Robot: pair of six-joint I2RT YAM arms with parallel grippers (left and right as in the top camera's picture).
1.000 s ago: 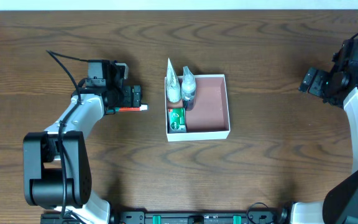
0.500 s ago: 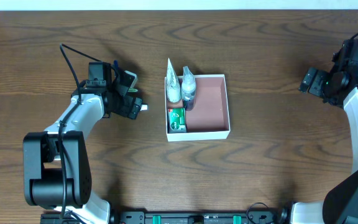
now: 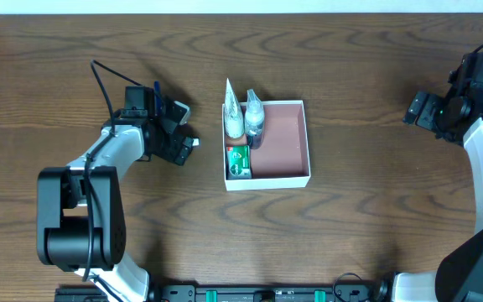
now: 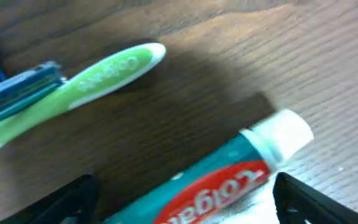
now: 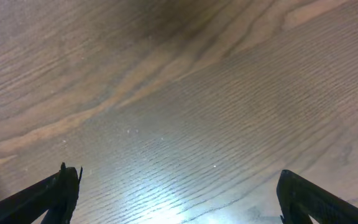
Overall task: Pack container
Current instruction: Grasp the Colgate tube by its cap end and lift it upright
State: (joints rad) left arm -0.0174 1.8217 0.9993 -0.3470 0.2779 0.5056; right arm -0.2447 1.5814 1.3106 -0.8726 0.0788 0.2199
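Fingers (image 4: pixel 73 202) of the left gripper (image 4: pixel 182 208) are closing around a toothpaste tube (image 4: pixel 216 186), not yet gripping it; the container (image 3: pixel 267 179) sits apart.
The dark tips flank the tube's two sides. In the wrist view its white cap (image 4: pixel 284 134) points out toward 1 o'clock above the table (image 4: pixel 328 56). Further out, at 10 o'clock, a green handle (image 4: pixel 104 74) shows against the wood. Overhead, the container lies at 3 o'clock from that gripper, near the table's middle. Two white tubes (image 3: pixel 243 117) are packed along its 9 o'clock wall, with a green-and-white soap box (image 3: pixel 238 161) at 7 o'clock. The right gripper (image 5: pixel 179 202) hangs released, fingers spread wide over bare wood, far out at the container's 3 o'clock.
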